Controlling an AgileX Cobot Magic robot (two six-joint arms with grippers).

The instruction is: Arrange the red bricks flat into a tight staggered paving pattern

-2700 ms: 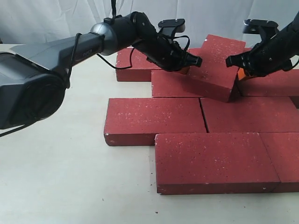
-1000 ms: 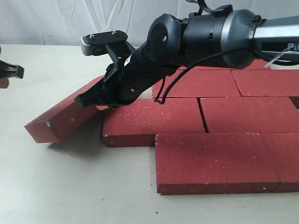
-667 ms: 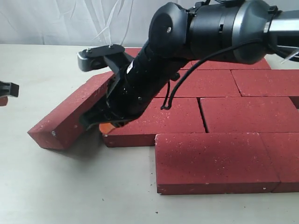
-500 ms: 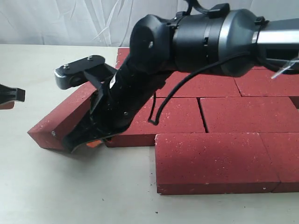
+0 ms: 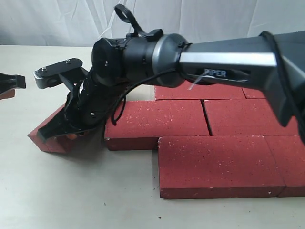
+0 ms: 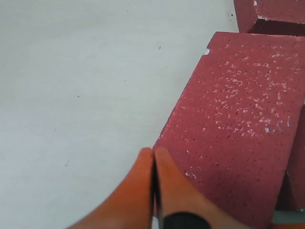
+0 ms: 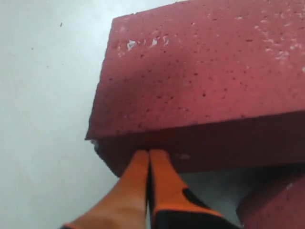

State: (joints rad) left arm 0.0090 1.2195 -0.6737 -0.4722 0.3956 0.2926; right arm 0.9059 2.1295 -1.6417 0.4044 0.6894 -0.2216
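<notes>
Clearly not yet flat: one loose brick, at nine o'clock of the paved patch, low end down on the table, other end raised. Shows only its low corner and a strip of speckled top in the exterior view; mostly hidden behind the right arm. Seen from the right wrist as a tilted slab with bare table under its raised edge and a neighbouring brick close by.

Lying flat at three o'clock of it: the other red bricks, in staggered rows, long sides touching. Two in the front row at six o'clock, two in the middle row with a thin dark seam between them, more at twelve o'clock, partly covered by the arm.

Reaching across from three o'clock: the right tool, clenched, orange pads pressed together with nothing between, tips set against the loose brick's side face.

Hanging at the far nine o'clock edge of the exterior view, apart from the loose brick: the left tool, likewise clenched on nothing, with a speckled brick face just beyond its tips in the wrist view; cannot tell whether touching.

Behind everything at twelve o'clock, a creased white backdrop.
</notes>
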